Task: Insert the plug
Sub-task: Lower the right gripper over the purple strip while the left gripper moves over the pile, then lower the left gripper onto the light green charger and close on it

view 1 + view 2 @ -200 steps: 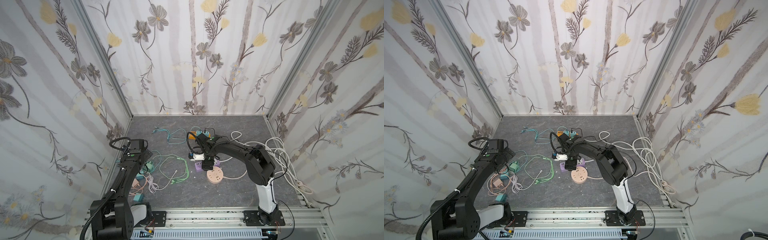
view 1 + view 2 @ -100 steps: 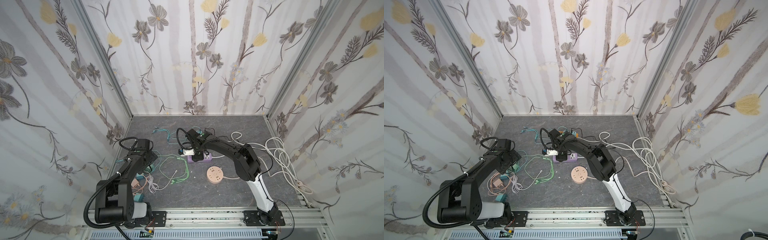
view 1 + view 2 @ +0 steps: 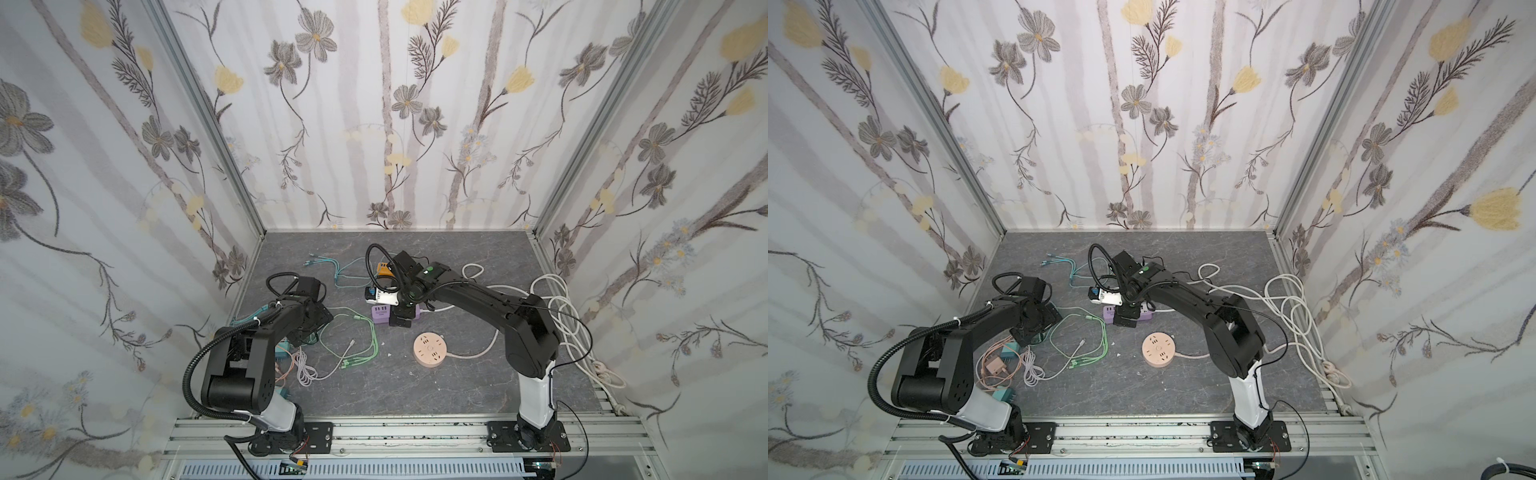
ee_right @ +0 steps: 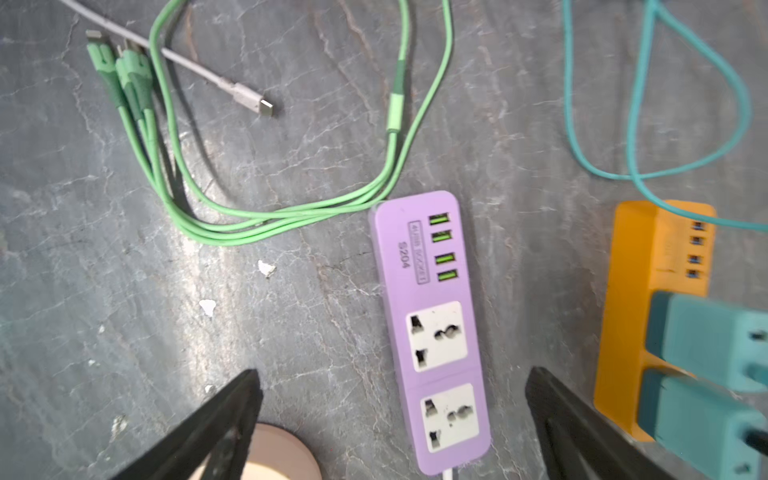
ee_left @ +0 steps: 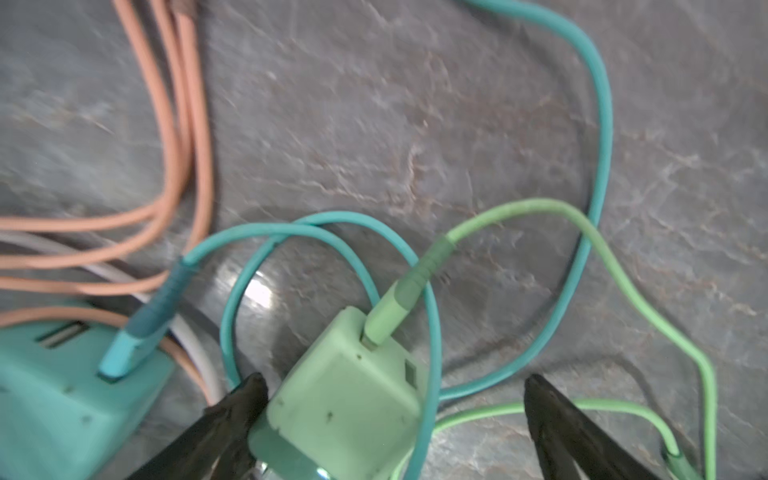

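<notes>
The plug, a light green cube [image 5: 340,403] with a green cable in its top, lies on the grey floor. My left gripper [image 5: 395,377] is open around it, and one finger [image 5: 237,411] touches its side while the other stands clear. In both top views the cube is hidden under that gripper [image 3: 316,320]. The purple power strip [image 4: 432,328] shows two empty sockets and several USB ports. My right gripper [image 4: 392,371] hangs open just above it, holding nothing, and is also seen from above [image 3: 1126,318].
A round pink socket [image 3: 430,351] lies in front of the purple strip [image 3: 381,314]. An orange strip [image 4: 656,270] carries two teal plugs [image 4: 706,345]. A teal charger [image 5: 62,382] and orange cables [image 5: 178,124] crowd the green cube. White cords [image 3: 557,307] pile up at the right wall.
The right gripper moved a little to the back left and up, still over the purple strip. The left arm's elbow has moved toward the back; its gripper has come down to the cable pile.
</notes>
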You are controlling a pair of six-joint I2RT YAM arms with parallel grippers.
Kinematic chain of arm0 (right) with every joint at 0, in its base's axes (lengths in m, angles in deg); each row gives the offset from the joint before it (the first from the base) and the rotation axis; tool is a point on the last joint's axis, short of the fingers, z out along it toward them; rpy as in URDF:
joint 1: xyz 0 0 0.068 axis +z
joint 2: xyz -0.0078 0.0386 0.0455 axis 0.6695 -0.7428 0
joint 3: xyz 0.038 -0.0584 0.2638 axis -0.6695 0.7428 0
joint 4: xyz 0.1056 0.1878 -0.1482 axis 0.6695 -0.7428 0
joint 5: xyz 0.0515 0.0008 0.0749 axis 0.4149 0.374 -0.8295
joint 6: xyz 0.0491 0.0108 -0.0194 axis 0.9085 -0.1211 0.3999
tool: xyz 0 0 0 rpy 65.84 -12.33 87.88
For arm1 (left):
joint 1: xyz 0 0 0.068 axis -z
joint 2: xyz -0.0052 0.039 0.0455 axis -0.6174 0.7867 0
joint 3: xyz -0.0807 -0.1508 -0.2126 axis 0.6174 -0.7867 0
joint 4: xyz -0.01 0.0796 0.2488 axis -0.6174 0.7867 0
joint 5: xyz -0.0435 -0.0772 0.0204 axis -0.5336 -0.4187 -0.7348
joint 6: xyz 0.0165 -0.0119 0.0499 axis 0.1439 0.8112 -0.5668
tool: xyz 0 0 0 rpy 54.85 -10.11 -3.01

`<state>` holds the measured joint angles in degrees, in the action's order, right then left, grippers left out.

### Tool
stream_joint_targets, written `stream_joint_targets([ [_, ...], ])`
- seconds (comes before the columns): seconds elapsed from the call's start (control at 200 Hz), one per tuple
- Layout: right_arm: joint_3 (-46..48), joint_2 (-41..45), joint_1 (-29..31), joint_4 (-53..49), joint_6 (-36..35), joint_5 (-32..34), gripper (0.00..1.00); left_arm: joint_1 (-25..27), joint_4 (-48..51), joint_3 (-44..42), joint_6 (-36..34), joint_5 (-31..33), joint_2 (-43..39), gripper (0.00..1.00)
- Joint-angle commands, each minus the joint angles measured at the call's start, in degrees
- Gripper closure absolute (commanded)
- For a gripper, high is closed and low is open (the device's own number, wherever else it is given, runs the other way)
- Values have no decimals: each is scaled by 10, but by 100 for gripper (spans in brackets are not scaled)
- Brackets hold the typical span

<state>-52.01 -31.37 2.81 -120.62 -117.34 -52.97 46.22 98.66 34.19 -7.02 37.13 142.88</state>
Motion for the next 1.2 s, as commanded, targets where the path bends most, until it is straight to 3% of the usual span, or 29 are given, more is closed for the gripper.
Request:
stream_joint_targets([
  [0.0,69,64,-21,186,96,18,1,34,1,15,45,-34,7,3],
  [0.07,121,107,-29,263,146,56,1,60,29,40,35,-24,6,3],
  [0.165,173,151,-34,334,190,109,1,78,86,63,4,52,1,2],
  [0.38,224,188,-49,401,270,111,1,72,166,74,-56,153,-12,4],
  [0.485,224,185,-49,404,292,127,1,46,169,65,-63,140,-34,13],
  [0.784,198,167,-48,363,298,150,1,0,126,16,-62,92,-77,25],
  [1.194,187,160,-44,347,296,168,1,10,76,21,-90,25,-34,25],
])
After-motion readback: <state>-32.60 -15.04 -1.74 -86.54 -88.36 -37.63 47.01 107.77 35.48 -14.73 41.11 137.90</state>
